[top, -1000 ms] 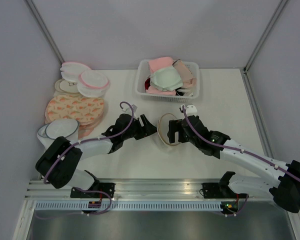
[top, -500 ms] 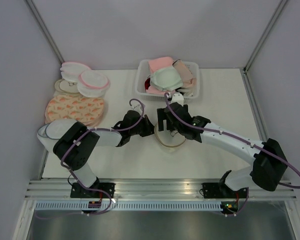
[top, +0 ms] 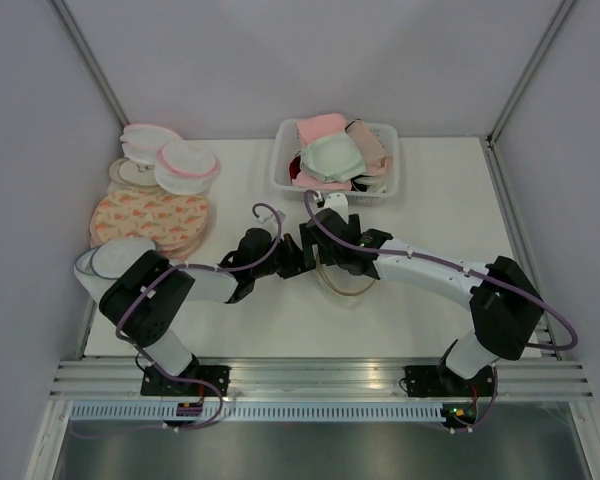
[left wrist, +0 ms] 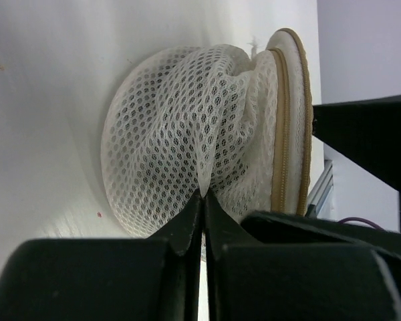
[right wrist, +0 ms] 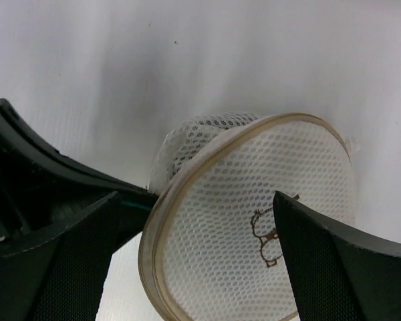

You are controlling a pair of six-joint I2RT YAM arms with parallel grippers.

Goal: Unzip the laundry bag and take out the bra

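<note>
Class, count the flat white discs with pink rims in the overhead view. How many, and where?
2. The back disc lies far left at the rear; the front disc overlaps it, just right and nearer. Others may be hidden beneath.

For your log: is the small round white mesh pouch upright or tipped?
Tipped: the pouch lies with its tan-rimmed lid sideways; left gripper pinches its mesh.

- My left gripper [left wrist: 204, 197] is pinched onto the small round white mesh laundry bag with the tan-rimmed lid [top: 342, 270], which blocks the bag's left side.
- My right gripper [right wrist: 195, 200], fingers spread, straddles the lid, and the two grippers crowd each other.
- The white plastic basket of bras [top: 280, 170] stands close behind the right wrist.
- A stack of flat round discs [top: 150, 215] and a dark-rimmed white mesh tub [top: 120, 260] fill the left edge.
- The bare white table [top: 450, 210] is open to the right of the bag and in front of it.
</note>
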